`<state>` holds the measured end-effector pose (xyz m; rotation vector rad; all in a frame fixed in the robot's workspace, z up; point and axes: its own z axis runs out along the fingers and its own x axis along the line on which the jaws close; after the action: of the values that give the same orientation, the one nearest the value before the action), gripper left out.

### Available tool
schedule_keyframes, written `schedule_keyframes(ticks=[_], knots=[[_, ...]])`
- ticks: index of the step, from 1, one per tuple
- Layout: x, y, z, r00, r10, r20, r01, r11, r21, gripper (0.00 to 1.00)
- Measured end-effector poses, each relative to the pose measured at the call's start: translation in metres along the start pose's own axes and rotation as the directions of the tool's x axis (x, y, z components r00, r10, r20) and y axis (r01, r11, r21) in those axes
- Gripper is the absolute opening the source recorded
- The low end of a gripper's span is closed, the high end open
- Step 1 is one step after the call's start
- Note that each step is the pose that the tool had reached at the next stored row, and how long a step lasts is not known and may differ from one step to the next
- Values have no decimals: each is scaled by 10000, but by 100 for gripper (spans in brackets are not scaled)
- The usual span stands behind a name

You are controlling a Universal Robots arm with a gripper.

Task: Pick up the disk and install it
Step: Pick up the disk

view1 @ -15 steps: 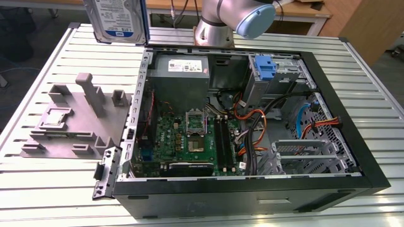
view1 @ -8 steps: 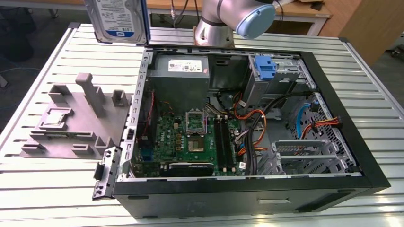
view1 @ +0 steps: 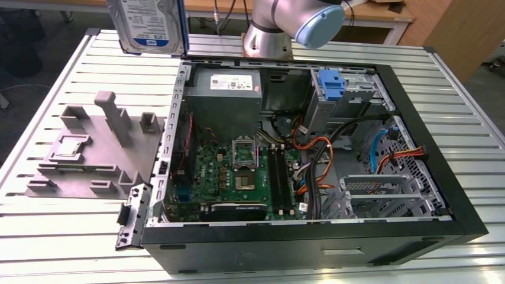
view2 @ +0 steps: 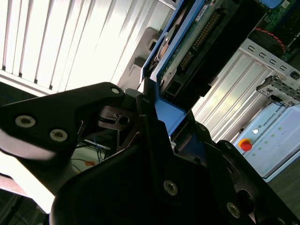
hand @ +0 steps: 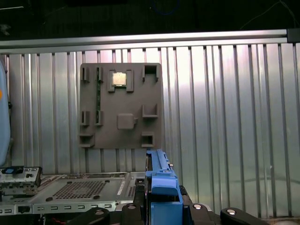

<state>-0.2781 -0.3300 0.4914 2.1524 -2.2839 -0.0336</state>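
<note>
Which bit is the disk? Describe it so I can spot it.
Start at the big open computer case on the slatted table. Above its back corner on the exterior view's left, a flat silver-grey slab hangs in the air: the disk. Its white-and-blue label and bright blue frame set it apart from the plain grey tray beside the case.

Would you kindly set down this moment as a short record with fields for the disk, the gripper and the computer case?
disk: lifted off the table, upright, label toward the exterior camera, outside the case
gripper: jaws shut on the disk's blue bracket
computer case: open on its side, motherboard exposed
blue clip: inside the case, by its far wall
grey fixture tray: on the table, at the exterior view's left of the case
installed: not yet
</note>
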Motion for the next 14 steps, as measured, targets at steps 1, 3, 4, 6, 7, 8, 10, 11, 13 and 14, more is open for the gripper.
schedule_keyframes(ticks=[1, 3, 4, 6, 7, 8, 10, 11, 13, 14], knots=[[0, -2, 0, 10000, 0, -1, 0, 10000, 0, 36], [0, -6, 0, 10000, 0, 0, 0, 10000, 0, 36], [0, -8, 0, 10000, 0, 0, 0, 10000, 1, 36], [-1, -12, 0, 10000, 0, 0, 0, 10000, 0, 36], [-1, -14, 0, 10000, 0, 0, 0, 10000, 0, 36], [-1, -16, 0, 10000, 0, 0, 0, 10000, 0, 36], [-1, -21, -1, 10000, 0, -1, 0, 10000, -1, 36], [-1, -23, -1, 10000, 0, 0, 0, 10000, 0, 36], [-2, -27, 0, 10000, 0, 0, 0, 10000, 0, 36], [-2, -29, -1, 10000, 0, 0, 0, 10000, 0, 36]])
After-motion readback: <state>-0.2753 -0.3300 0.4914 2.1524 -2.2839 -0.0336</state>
